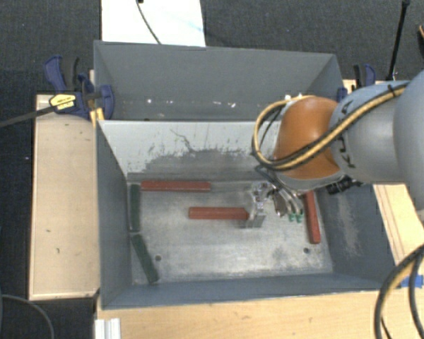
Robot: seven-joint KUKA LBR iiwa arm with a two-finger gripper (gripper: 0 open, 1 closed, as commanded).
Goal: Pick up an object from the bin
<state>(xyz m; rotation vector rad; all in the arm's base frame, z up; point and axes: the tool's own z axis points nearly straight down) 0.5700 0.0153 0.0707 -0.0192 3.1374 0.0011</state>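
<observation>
Orange wrist cover (304,143) low over the end of a red-brown stick (218,213)

Beneath that cover the jaws sit close to the floor of the grey bin (219,256), right of its centre. Whether they stand wide or narrow cannot be told, and no object is visible between them. The red-brown stick's right end lies at the jaws, touching or just beside them. Its long axis runs left to right, so the rest of it stretches away to their left across the middle of the floor. Any grasp from here would, by my judgement, close near that end and not at the stick's middle.

Just right of the jaws, a second reddish stick (312,221) lies nearly front to back. A third reddish stick (175,186) lies along the back wall's foot, parallel to the first. Well apart, by the left wall, lie one dark green stick (134,207) and a slanted green stick (145,258).
</observation>
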